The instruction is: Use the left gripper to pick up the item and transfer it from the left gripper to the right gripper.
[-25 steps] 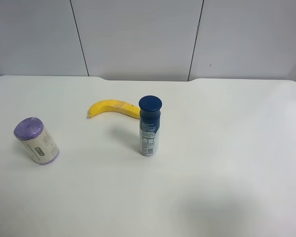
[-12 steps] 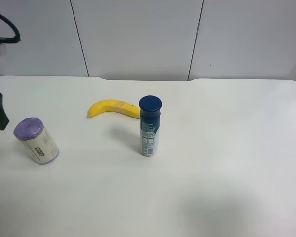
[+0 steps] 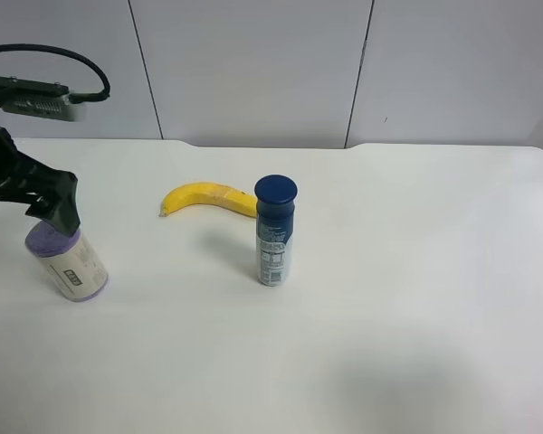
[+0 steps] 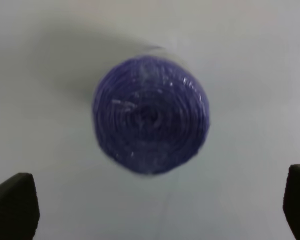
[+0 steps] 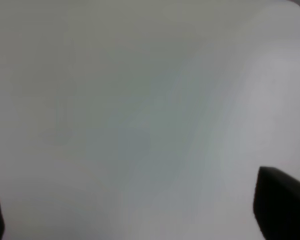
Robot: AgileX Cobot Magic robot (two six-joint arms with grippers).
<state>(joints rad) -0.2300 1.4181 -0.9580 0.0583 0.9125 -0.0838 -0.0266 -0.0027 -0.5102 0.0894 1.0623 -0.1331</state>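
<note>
The item, a cream-white canister (image 3: 72, 264) with a purple lid, stands tilted on the white table at the exterior high view's left. The left wrist view looks straight down on its purple lid (image 4: 151, 114). My left gripper (image 3: 23, 206) hangs just above the lid, and one black finger (image 3: 61, 204) covers the lid's far edge. Its fingers (image 4: 12, 202) stand wide apart on either side of the lid, open and empty. My right gripper (image 5: 137, 212) is open over bare table and holds nothing. It is out of the exterior high view.
A blue-capped bottle (image 3: 274, 231) stands upright mid-table. A yellow banana (image 3: 204, 197) lies just behind it, toward the left. The white table (image 3: 416, 298) ends at a grey panelled wall behind. A black cable arcs above the left arm's grey wrist box (image 3: 45, 104).
The left arm has come into the exterior high view from the left edge and moved right, so its gripper now hangs over the canister. The canister, bottle and banana have not moved.
</note>
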